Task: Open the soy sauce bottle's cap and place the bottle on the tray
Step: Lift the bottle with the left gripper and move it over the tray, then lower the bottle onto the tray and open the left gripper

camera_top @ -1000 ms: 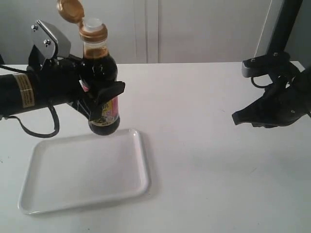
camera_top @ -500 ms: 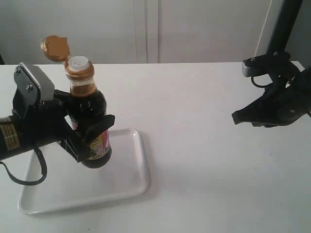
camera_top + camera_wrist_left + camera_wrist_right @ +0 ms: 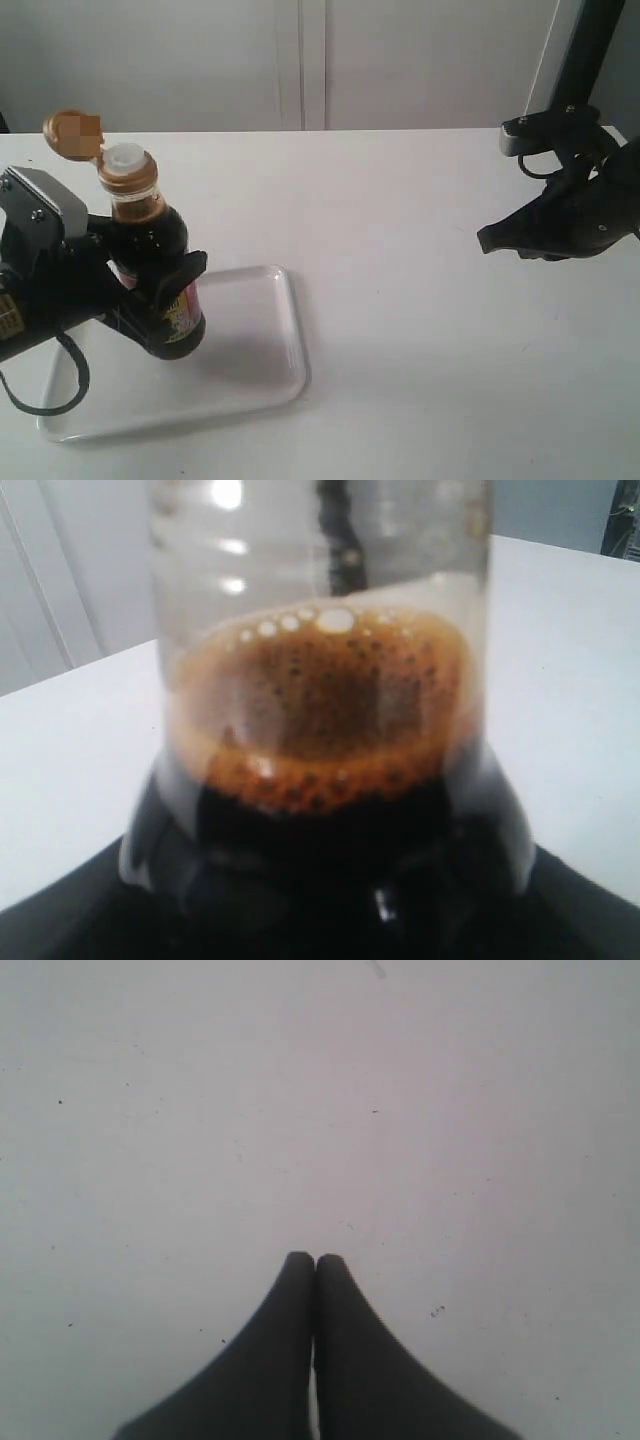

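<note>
The soy sauce bottle stands nearly upright over the left half of the white tray, its base at or just above the tray floor. Its golden-orange cap is flipped open on its hinge, baring the white spout. My left gripper is shut on the bottle's body. In the left wrist view the bottle fills the frame, foamy brown liquid under a clear neck. My right gripper hangs shut and holds nothing at the right, and its fingers are pressed together above the bare table.
The white table stretches between the tray and the right arm. A white wall panel runs behind it. A dark post rises at the back right, above the right arm.
My left gripper has carried the bottle down and to the left, from above the tray's far edge to low over its left half. The right arm has stayed still.
</note>
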Motion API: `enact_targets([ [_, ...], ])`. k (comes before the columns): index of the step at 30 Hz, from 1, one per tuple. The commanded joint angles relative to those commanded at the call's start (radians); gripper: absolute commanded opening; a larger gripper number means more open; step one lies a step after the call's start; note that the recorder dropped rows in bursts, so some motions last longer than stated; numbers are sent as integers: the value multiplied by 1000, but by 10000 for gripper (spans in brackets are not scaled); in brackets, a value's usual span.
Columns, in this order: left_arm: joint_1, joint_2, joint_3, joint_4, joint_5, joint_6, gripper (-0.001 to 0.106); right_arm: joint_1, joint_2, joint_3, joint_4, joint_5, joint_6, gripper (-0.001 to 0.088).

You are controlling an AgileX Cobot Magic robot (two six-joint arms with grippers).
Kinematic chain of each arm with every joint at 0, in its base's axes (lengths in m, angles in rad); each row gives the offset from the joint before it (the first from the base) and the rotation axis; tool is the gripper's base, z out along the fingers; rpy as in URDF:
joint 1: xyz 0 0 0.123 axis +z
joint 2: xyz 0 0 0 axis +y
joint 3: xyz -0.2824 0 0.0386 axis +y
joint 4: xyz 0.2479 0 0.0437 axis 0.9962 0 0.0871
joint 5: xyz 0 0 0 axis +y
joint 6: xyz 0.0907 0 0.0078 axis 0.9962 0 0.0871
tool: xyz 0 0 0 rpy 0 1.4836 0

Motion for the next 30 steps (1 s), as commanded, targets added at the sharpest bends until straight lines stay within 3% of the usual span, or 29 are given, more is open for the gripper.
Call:
enact_targets([
  [12, 0, 65, -6, -27, 0, 36, 0, 0, 0, 0, 3, -8, 0, 0],
  [24, 0, 67, 0, -15, 0, -9, 1, 0, 0, 0, 3, -8, 0, 0],
  [27, 0, 67, 0, -4, 20, -9, 81, 0, 0, 0, 3, -6, 0, 0],
  [30, 0, 65, 13, 3, 27, -19, 297, 0, 0, 0, 3, -4, 0, 0],
])
